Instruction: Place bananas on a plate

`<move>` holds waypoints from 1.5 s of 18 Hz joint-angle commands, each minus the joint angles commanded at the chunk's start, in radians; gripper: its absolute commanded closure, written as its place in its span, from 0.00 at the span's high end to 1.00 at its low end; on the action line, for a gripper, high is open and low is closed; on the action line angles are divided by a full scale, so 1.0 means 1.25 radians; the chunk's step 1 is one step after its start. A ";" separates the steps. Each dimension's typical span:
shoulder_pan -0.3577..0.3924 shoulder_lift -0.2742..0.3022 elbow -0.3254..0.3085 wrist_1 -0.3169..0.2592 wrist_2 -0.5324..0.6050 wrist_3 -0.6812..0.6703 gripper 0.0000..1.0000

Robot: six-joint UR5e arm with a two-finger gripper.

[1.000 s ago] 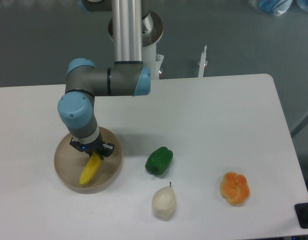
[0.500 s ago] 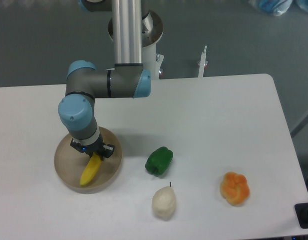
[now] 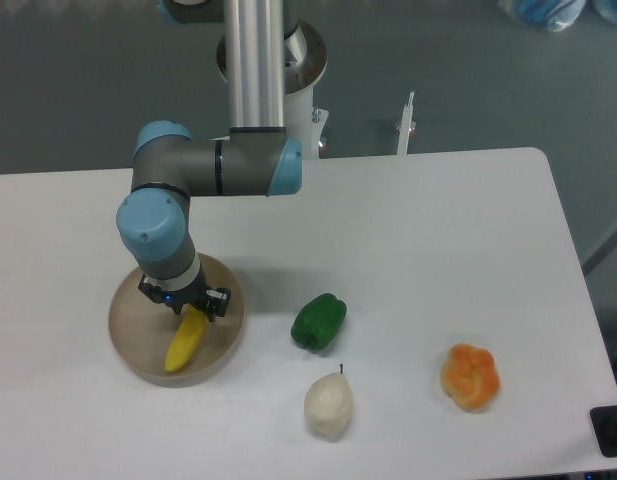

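The yellow banana (image 3: 184, 342) lies on the round beige plate (image 3: 131, 322) at the table's left front, pointing down and to the left. My gripper (image 3: 192, 306) hangs straight down over the plate at the banana's upper end. Its fingers sit on either side of that end, and the wrist hides the contact, so I cannot tell whether they still clamp the fruit.
A green pepper (image 3: 319, 322) sits right of the plate. A whitish pear (image 3: 329, 405) lies near the front edge, below the pepper. An orange lumpy pepper (image 3: 471, 376) rests at the front right. The arm's base post (image 3: 256, 60) stands behind the table.
The banana's lower end has shifted slightly to the right on the plate. The arm has barely moved.
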 joint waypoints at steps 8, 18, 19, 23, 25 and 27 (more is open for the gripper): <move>0.109 0.074 0.070 -0.017 0.004 0.046 1.00; 0.379 0.081 0.099 -0.010 0.063 0.592 1.00; 0.394 0.080 0.102 -0.011 0.063 0.643 1.00; 0.437 0.081 0.115 -0.007 0.058 0.772 1.00; 0.436 0.080 0.114 -0.007 0.055 0.778 1.00; 0.433 0.074 0.115 -0.006 0.055 0.777 1.00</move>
